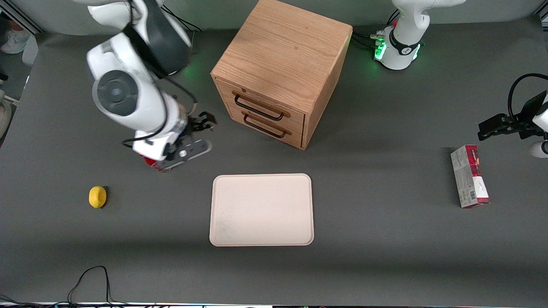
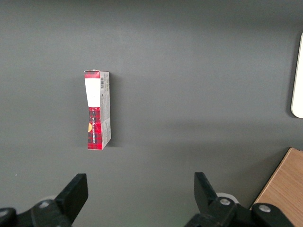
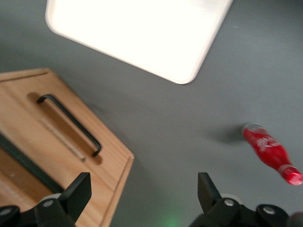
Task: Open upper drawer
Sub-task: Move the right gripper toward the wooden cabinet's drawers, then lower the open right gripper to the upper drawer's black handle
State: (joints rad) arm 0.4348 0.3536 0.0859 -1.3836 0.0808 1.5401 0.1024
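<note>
Your jaws (image 1: 204, 124) are spread wide and empty, hanging beside the oak cabinet (image 1: 280, 60). The upper drawer (image 1: 261, 106) sits shut just past them, thin black wire handle (image 1: 258, 109) right above its twin, so you could easily hook the lower one or slip off.

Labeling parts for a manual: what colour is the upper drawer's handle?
Black, on the upper drawer; clearest in the front view. The claw hangs nearby.
</note>
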